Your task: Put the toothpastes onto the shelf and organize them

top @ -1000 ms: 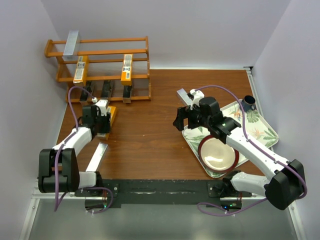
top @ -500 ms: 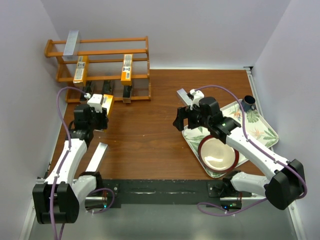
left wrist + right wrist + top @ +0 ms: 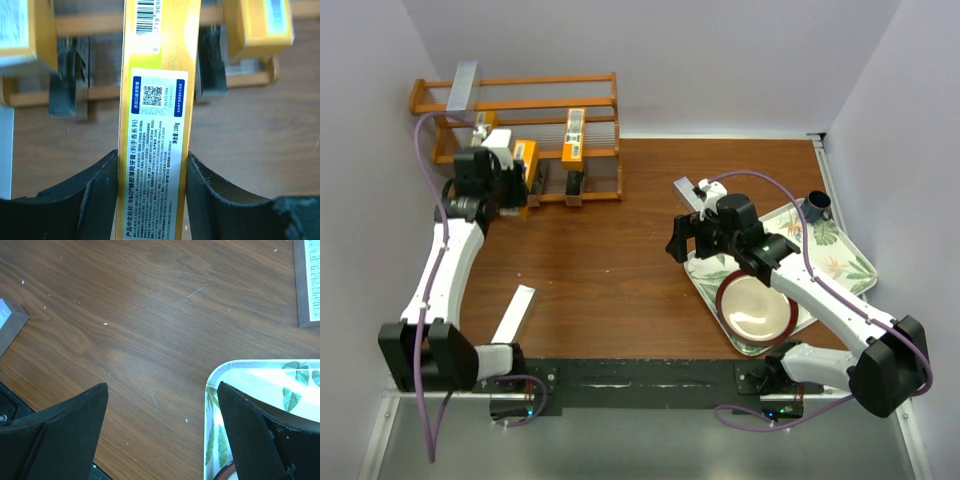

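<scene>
My left gripper [image 3: 510,172] is shut on an orange toothpaste carton [image 3: 525,163] and holds it in front of the wooden shelf [image 3: 600,103]. In the left wrist view the carton [image 3: 157,120] runs lengthwise between the fingers [image 3: 100,190], pointing at the shelf rails [image 3: 95,22]. Two orange cartons [image 3: 575,135] [image 3: 20,30] lie on the middle tier, black ones [image 3: 576,186] [image 3: 67,75] on the bottom, and a silver one [image 3: 463,85] on top. Another silver carton [image 3: 513,313] lies on the table, and one [image 3: 688,192] lies beyond my right gripper [image 3: 682,243], which is open and empty.
A leaf-patterned tray [image 3: 840,250] at the right holds a red bowl [image 3: 755,305] and a dark cup [image 3: 817,205]. In the right wrist view the tray's corner [image 3: 220,385] sits by the right finger. Pale grey walls close in the table on three sides.
My left arm has lifted the orange carton off the table and carried it back and left, up to the shelf front. The right arm has not moved.
</scene>
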You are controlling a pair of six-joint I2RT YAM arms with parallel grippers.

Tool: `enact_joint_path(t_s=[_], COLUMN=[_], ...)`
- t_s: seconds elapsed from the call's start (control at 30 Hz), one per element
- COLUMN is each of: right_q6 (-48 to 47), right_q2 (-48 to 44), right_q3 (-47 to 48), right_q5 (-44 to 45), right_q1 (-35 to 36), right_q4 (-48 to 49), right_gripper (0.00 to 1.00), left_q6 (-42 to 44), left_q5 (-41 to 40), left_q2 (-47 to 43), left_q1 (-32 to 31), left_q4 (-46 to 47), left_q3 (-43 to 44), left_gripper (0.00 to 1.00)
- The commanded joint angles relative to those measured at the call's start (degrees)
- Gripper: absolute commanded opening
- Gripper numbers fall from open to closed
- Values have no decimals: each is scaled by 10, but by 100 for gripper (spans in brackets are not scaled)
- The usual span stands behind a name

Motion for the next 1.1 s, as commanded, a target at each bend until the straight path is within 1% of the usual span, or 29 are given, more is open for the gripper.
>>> enact_joint_path(t_s=[0.0, 0.17, 0.3, 0.53, 0.67, 0.87, 0.97, 1.07], right_q6=[-10, -11, -11, -15, -17, -17, -17, -17], right_q2=[1, 1, 6, 14, 18, 19, 20, 21], right_q3=[9, 9, 10, 10, 12, 11, 10, 11], right_q5=[2, 10, 12, 22, 24, 26, 26, 26], right_q1=[2, 2, 2, 2, 2, 2, 2, 2], right_q4=[-1, -3, -3, -7, -10, -10, -10, -10], right_gripper=[95, 95, 95, 95, 95, 95, 95, 95], left_q6=[-9, -7, -9, -14, -14, -16, -16, -15], left_q5=[3, -10, -15, -11, -10, -11, -14, -19], left_q2=[65, 154, 207, 296, 334, 369, 377, 386], left_q1=[0, 1, 2, 4, 4, 6, 5, 5], left_q4=[12, 17, 37, 38, 36, 35, 38, 32], left_q3=[102, 186, 236, 332, 363, 395, 404, 414], left_gripper=[32, 32, 33, 34, 35, 37, 40, 46])
